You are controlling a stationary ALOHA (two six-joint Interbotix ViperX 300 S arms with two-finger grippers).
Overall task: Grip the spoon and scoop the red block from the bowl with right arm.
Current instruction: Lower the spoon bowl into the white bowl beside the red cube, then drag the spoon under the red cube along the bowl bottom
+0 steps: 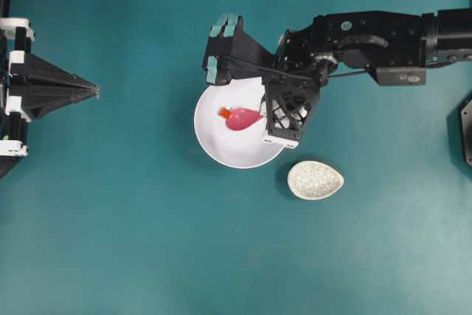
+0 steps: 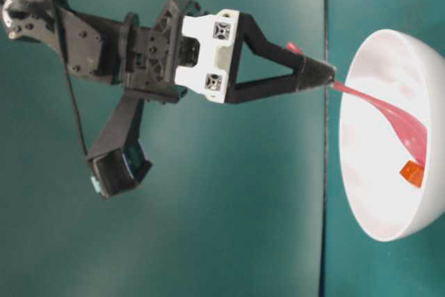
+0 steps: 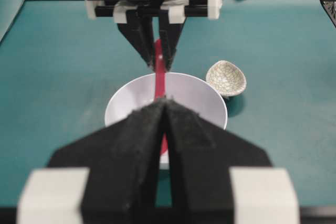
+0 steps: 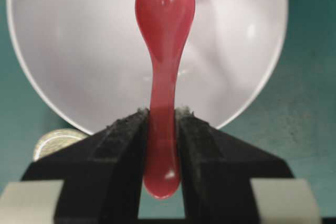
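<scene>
Jaws of the right arm's black gripper [image 4: 161, 124] clamp the glossy pink-red plastic spoon [image 4: 164, 51]; its scoop meets the tiny orange-red block [image 1: 224, 112] at nine o'clock in the round white bowl [image 1: 214, 138]. Next, I judge: slide under, lift level.

So the bowl [image 1: 221, 145] sits about mid-bench [image 1: 147, 256] in the overhead view, with the small dish [image 1: 316, 180] just beside it at lower right, not touching. The spoon [image 1: 245, 118] reaches into the bowl from the right, scoop down inside, and the red block [image 1: 224, 113] is in the bowl right at the scoop's left tip. The right arm [image 1: 369, 38] comes in from the right edge, its fingers [image 4: 118, 145] on either side of the spoon's handle over the bowl's right rim. The left gripper [image 1: 94, 91] is well apart at the left edge.
</scene>
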